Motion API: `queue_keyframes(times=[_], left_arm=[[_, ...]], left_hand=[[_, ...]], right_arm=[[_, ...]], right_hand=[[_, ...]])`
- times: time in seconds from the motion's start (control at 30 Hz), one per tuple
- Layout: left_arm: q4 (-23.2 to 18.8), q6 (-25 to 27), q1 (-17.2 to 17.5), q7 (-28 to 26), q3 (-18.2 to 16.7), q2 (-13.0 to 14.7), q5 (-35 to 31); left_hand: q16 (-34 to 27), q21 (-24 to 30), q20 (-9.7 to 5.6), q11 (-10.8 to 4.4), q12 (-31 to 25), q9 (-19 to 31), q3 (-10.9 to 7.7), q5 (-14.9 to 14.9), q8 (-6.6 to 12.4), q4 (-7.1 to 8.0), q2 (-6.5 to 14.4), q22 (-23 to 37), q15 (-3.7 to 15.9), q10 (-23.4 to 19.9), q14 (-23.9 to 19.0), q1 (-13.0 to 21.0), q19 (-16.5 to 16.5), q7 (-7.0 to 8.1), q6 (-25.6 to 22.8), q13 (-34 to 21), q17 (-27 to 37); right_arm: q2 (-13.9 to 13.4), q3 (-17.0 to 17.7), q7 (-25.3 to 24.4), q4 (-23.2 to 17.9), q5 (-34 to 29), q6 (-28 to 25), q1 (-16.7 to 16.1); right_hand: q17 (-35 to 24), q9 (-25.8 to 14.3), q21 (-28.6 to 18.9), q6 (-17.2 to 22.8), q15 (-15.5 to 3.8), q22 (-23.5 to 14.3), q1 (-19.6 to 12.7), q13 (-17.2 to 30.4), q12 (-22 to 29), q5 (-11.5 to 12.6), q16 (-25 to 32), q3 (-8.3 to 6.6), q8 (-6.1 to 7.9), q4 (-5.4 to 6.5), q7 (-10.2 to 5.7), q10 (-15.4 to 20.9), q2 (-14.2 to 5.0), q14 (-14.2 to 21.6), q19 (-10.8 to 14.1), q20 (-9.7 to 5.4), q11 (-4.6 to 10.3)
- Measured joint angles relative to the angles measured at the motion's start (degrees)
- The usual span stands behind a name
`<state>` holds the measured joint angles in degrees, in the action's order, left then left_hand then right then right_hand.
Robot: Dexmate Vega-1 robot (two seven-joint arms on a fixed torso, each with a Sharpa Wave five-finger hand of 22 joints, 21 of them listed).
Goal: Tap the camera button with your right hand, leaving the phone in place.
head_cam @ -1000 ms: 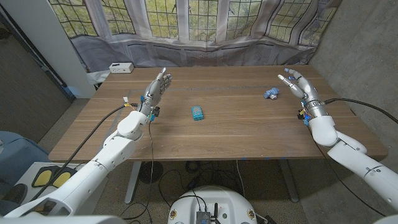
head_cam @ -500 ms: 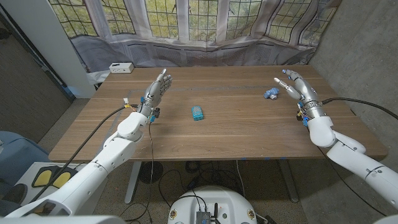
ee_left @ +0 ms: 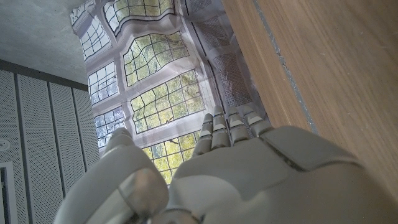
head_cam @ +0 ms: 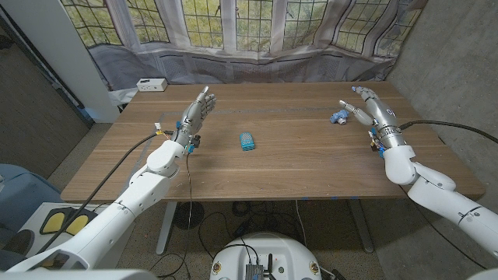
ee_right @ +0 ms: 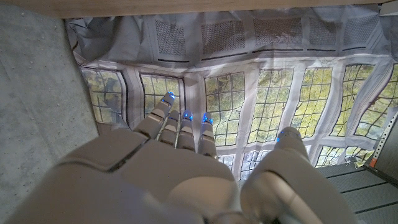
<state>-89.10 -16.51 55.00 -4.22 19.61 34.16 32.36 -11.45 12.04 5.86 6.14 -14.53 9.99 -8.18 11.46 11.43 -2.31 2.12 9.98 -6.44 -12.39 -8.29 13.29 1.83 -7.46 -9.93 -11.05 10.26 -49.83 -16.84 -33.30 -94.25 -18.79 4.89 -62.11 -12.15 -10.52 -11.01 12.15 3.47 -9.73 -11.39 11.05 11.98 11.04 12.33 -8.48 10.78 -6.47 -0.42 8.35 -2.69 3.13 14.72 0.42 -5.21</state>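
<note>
We see the phone (head_cam: 247, 141) lying near the middle of the worktop (head_cam: 296, 167), a small teal slab with its long axis running roughly from the near edge toward the far edge, tilted slightly. We cannot make out the camera button on it at this size.

The relation that matters: the phone lies well apart from our right hand (head_cam: 367, 107), toward the robot's left and a little nearer the front edge. The right hand is raised over the far right part of the worktop, just beside a small blue and white object (head_cam: 338, 118); whether the fingers (head_cam: 347, 105) touch that object we cannot tell. They are spread and extended, holding nothing, which the right wrist view confirms with the fingers (ee_right: 180, 127) reaching out apart against the window cloth.

Our left hand (head_cam: 196, 112) stands raised over the left part of the worktop, fingers extended and slightly apart, empty. It is actually the nearer hand to the phone, yet the task calls for the right one.

We judge the reach has barely begun: the right arm must sweep across toward the centre, then come down with one fingertip lightly enough that the phone does not slide.
</note>
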Motion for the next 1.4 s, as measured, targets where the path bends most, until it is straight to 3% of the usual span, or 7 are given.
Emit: queue_keyframes(times=[0.5, 0.67, 0.8, 0.97, 1.13, 1.4], left_arm=[[0.17, -0.07, 0.02, 0.34, 0.12, -0.03, 0.21], [0.24, -0.11, 0.02, 0.38, 0.12, -0.05, 0.28], [0.31, -0.12, 0.02, 0.43, 0.12, -0.06, 0.36], [0.51, -0.18, 0.02, 0.49, 0.1, -0.12, 0.51], [0.65, -0.27, 0.09, 0.51, 0.04, -0.21, 0.62], [0.67, -0.28, 0.3, 0.47, -0.08, -0.19, 0.74]], left_hand=[[0.0, -0.49, 0.0, -0.25, 0.18, 0.0, 0.0, 0.0, 0.02, 0.0, 0.38, 0.0, -0.11, -0.25, -0.11, 0.38, 0.0, 0.01, -0.01, 0.0, 0.0], [0.0, -0.48, 0.0, -0.23, 0.17, 0.0, 0.0, 0.0, 0.03, 0.0, 0.38, 0.0, 0.2, -0.23, -0.42, 0.38, 0.0, 0.21, -0.21, 0.0, 0.0], [0.0, -0.49, 0.0, -0.42, 0.63, 0.0, 0.0, 0.0, 0.03, 0.0, 0.38, 0.0, 0.2, -0.42, -0.42, 0.38, 0.0, 0.17, -0.24, 0.0, 0.0], [0.0, -0.49, 0.0, -0.42, 0.64, 0.0, 0.0, -0.04, 0.03, 0.01, 0.38, 0.0, 0.2, -0.42, -0.41, 0.38, 0.0, -0.11, -0.53, 0.0, 0.0], [0.0, -0.48, 0.0, -0.42, 0.64, 0.0, 0.0, -0.25, 0.03, 0.01, 0.38, 0.0, 0.2, -0.41, -0.41, 0.38, 0.0, 0.09, -0.73, 0.0, 0.0], [0.23, -0.48, 0.0, -0.1, 0.64, 0.21, 0.01, -0.24, 0.03, -0.48, 0.38, 0.0, 0.2, -0.73, -0.41, 0.38, 0.0, 0.09, -0.73, 0.0, 0.0]], right_arm=[[-1.62, -3.37, 0.32, -3.19, -5.05, -8.79, 1.36], [-2.04, -4.21, 1.24, -3.96, -5.85, -10.97, 1.98], [-2.34, -4.86, 2.28, -4.55, -6.13, -12.42, 2.44], [-2.79, -5.76, 4.02, -5.3, -6.27, -14.35, 3.28], [-3.23, -6.55, 6.17, -6.16, -6.21, -16.36, 4.13], [-3.84, -7.43, 8.89, -7.09, -5.68, -18.57, 5.14]], right_hand=[[-0.26, 0.0, 0.44, -0.3, 0.83, 0.0, 0.37, 0.0, -0.76, 0.0, -0.93, 0.0, 0.0, 0.0, -0.31, -2.25, -0.81, -2.24, -2.71, 1.04, 0.2], [-0.26, 0.0, 0.85, -0.3, 0.86, -0.12, 0.45, 0.0, -1.0, 0.0, -1.37, 0.24, 0.0, 0.24, -0.31, -3.65, -0.88, -4.52, -5.14, 3.09, 0.67], [-0.26, -0.1, 0.87, -0.39, 1.36, -0.3, 0.6, 0.0, -1.4, 0.0, -1.38, 0.24, 0.0, 0.24, -0.84, -5.64, -1.03, -6.25, -7.65, 3.85, 0.74], [-0.26, -0.3, 0.87, -0.46, 2.6, -0.29, 0.6, 0.3, -1.4, 0.0, -1.75, 0.24, 0.0, 0.24, -1.38, -7.27, -1.03, -8.33, -10.46, 4.73, 0.32], [-0.25, -0.3, 0.87, 0.08, 4.75, -0.29, 0.6, 0.3, -1.4, 0.0, -1.75, 0.24, 0.0, 0.24, -2.0, -8.28, -1.03, -9.58, -12.31, 6.58, 0.08], [-0.25, -0.3, 0.87, 0.44, 5.23, -0.29, 0.59, 0.29, -1.4, 0.0, -1.93, 0.24, 0.27, 0.24, -2.88, -10.13, -1.03, -11.82, -15.43, 8.6, 0.23]])
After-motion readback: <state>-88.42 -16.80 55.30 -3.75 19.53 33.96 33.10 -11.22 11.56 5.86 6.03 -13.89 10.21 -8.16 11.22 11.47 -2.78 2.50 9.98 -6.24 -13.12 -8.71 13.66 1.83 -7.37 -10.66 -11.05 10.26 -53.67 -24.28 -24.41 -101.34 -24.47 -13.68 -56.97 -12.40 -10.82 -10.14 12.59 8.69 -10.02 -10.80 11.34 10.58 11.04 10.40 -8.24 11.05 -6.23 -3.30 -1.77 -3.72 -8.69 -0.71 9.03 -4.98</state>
